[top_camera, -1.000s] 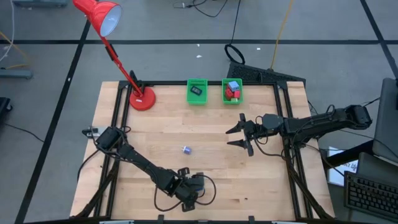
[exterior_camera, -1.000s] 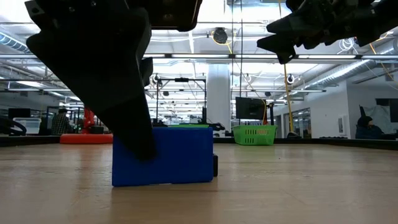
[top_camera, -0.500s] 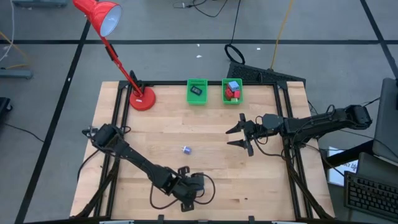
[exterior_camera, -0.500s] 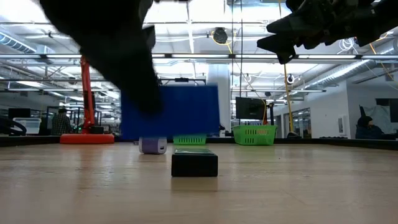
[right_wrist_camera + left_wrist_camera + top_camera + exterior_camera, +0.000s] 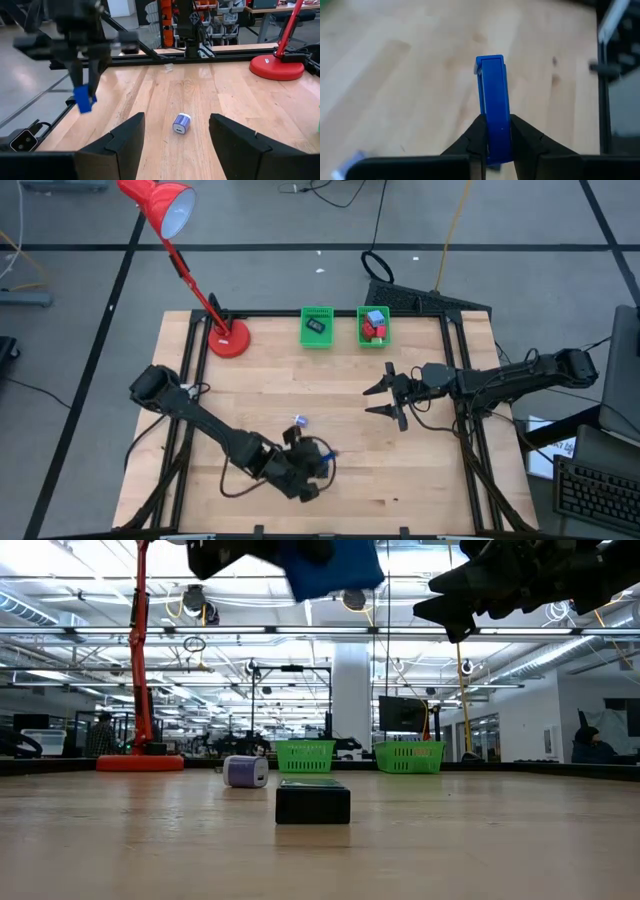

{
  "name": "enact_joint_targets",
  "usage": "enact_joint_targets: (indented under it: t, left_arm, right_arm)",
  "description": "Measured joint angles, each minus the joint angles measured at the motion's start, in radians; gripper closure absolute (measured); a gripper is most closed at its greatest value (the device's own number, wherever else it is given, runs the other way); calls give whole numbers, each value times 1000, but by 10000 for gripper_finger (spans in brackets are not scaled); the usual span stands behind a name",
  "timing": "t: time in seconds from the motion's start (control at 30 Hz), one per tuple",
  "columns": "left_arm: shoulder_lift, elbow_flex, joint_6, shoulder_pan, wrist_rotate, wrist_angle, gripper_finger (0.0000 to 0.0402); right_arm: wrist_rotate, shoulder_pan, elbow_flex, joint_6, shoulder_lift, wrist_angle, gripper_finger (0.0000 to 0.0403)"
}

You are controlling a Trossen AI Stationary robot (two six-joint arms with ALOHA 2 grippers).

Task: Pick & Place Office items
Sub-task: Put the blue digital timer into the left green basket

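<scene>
Two arms over a wooden table (image 5: 420, 470), and only one has anything in hand. Nearest the front edge, the left gripper (image 5: 312, 463) is closed tight on a dark blue oblong block (image 5: 493, 107), pinched at one end so most of it sticks out past the fingertips (image 5: 476, 136). It's lifted clear of the wood; from table level the block (image 5: 332, 565) sits right at the top of the shot. Below it, a small black oblong (image 5: 313, 801) lies flat on the table near the front edge. I can't pick that one out from overhead.

A bit further in, roughly mid-table, a little pale purple and white cube-ish thing (image 5: 300, 420) lies on its own, well apart from everything else. The right wrist camera shows it (image 5: 181, 123) on bare wood ahead of the right fingers (image 5: 125, 140).

Over on the right half, the right gripper (image 5: 386, 401) hangs above the table with its fingers spread and nothing between them.

At the back edge, two green baskets stand side by side. The left basket (image 5: 317, 338) has a dark piece (image 5: 316, 326) in it. The right basket (image 5: 374, 339) holds red blocks (image 5: 373, 330) and a pale blue cube (image 5: 375, 317). A red desk lamp (image 5: 228, 339) stands near the back left corner.
</scene>
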Motion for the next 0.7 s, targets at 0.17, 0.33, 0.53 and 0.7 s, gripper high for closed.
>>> enact_joint_targets:
  t: [0.17,0.33,0.53,0.7]
  left_arm:
    - [-54,0,-2,49,-26,15,345]
    - [-83,0,63,96,-25,37,335]
    - [-107,0,78,161,-24,33,348]
    - [-107,1,82,215,-24,44,341]
  right_arm:
    - [0,0,0,0,0,0,193]
    - [0,0,0,0,0,0,193]
    - [0,0,0,-7,0,0,193]
    - [0,0,0,-7,0,0,193]
